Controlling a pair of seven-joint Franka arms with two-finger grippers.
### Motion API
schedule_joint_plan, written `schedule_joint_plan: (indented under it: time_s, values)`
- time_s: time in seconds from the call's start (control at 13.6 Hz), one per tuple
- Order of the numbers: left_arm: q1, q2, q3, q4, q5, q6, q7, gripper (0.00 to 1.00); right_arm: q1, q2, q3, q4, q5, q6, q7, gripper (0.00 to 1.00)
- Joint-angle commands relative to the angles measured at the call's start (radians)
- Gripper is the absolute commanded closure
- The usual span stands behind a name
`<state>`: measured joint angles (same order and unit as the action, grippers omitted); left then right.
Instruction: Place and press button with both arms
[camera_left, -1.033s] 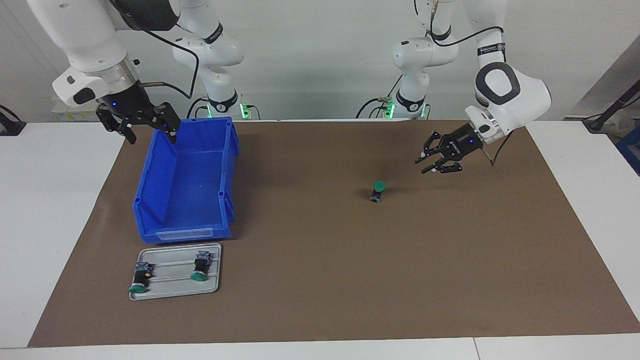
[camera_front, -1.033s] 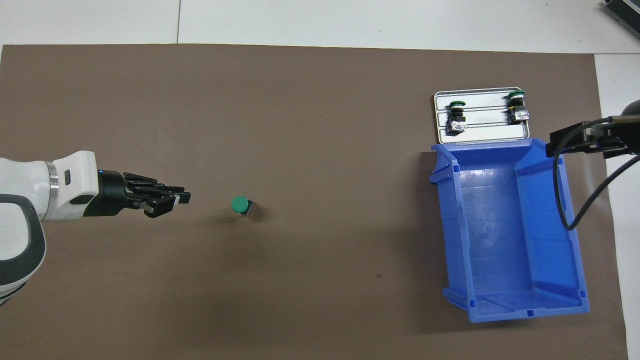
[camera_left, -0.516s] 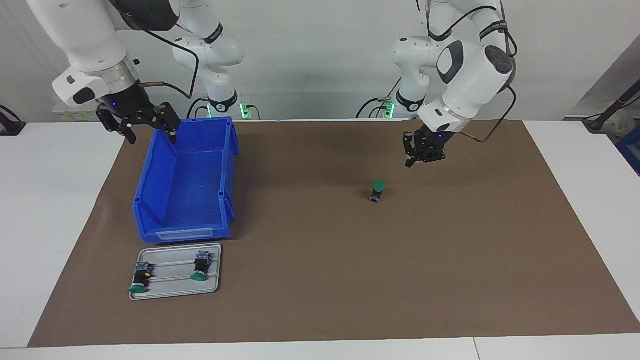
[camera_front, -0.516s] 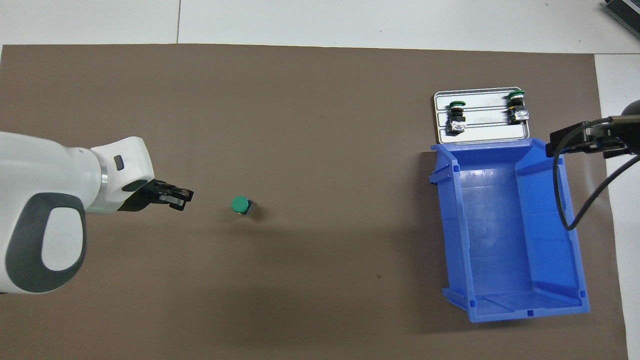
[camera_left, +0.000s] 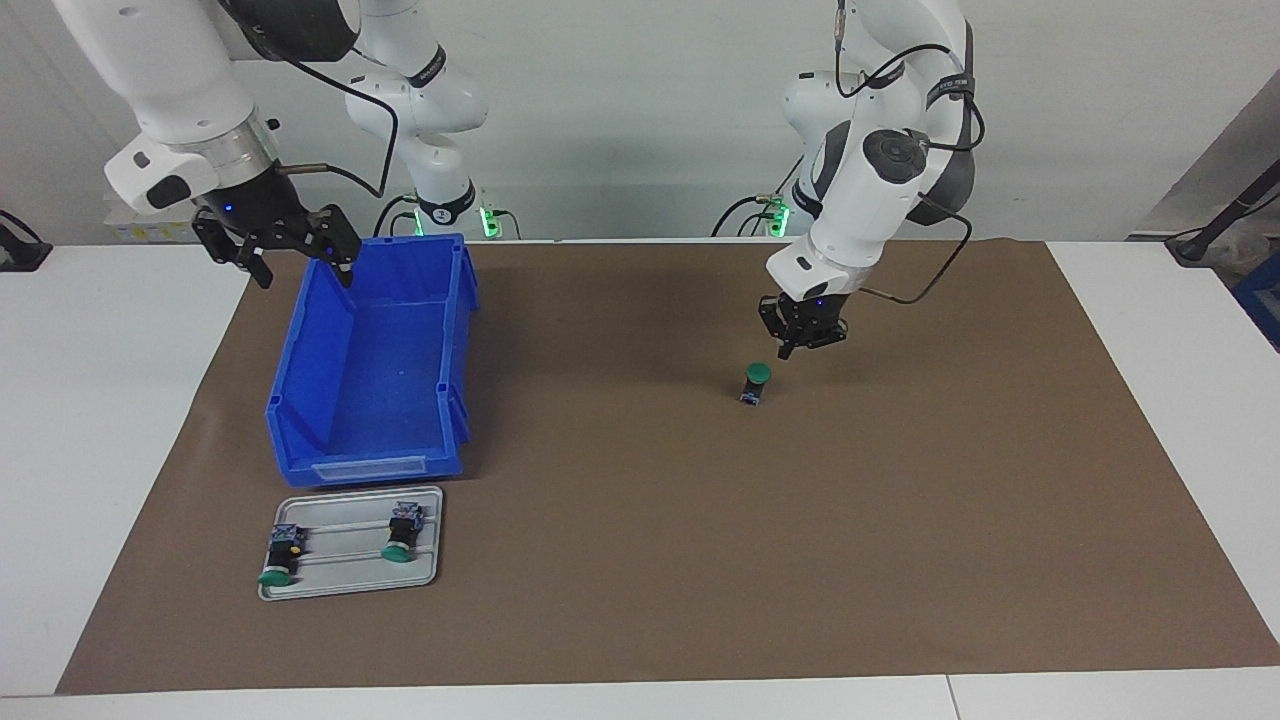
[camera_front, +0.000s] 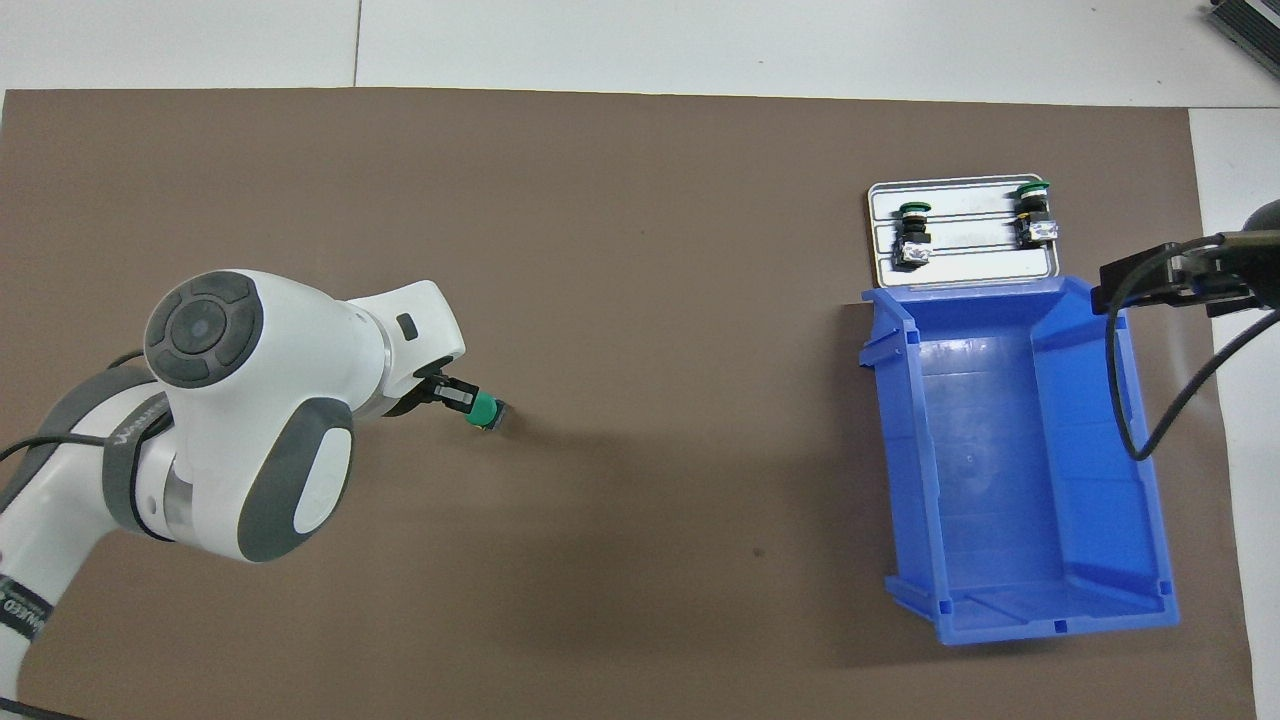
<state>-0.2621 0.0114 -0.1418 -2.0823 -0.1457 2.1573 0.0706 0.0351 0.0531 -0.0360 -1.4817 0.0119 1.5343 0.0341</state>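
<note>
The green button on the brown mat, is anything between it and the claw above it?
No. The left claw, shut, hangs just over the small green-capped push button standing on the brown paper mat; only air shows between them.

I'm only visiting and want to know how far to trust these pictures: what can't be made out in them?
- Whether the left gripper touches the button: overhead, the arm overlaps the cap; facing, too close to tell.
- Right gripper, over the blue bin: overhead, the picture's edge cuts it off.
- Two buttons on the metal tray: markings too small in both views.
</note>
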Motion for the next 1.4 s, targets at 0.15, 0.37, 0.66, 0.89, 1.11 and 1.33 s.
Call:
schedule_joint_plan:
  time_s: [0.15, 0.37, 0.66, 0.89, 1.11, 1.33]
  values:
    - [-0.051, 0.033, 0.011, -0.019, 0.054, 0.059, -0.023, 1.00, 0.005, -0.021, -0.009, -0.026, 0.008, 0.012, -0.023, 0.01]
    - [-0.059, 0.068, 0.011, -0.035, 0.055, 0.096, -0.025, 1.00, 0.005, -0.021, -0.009, -0.026, 0.008, 0.012, -0.023, 0.01]
    - [-0.069, 0.084, 0.013, -0.087, 0.055, 0.151, -0.023, 1.00, 0.005, -0.021, -0.009, -0.026, 0.008, 0.012, -0.023, 0.01]
    - [-0.071, 0.084, 0.013, -0.110, 0.064, 0.162, -0.023, 1.00, 0.005, -0.021, -0.009, -0.026, 0.008, 0.012, -0.023, 0.01]
    - [-0.069, 0.082, 0.013, -0.055, 0.064, 0.100, -0.023, 1.00, 0.005, -0.021, -0.009, -0.026, 0.008, 0.012, -0.023, 0.01]
    - [-0.059, 0.053, 0.014, 0.055, 0.063, -0.071, -0.025, 1.00, 0.005, -0.021, -0.009, -0.026, 0.008, 0.012, -0.022, 0.01]
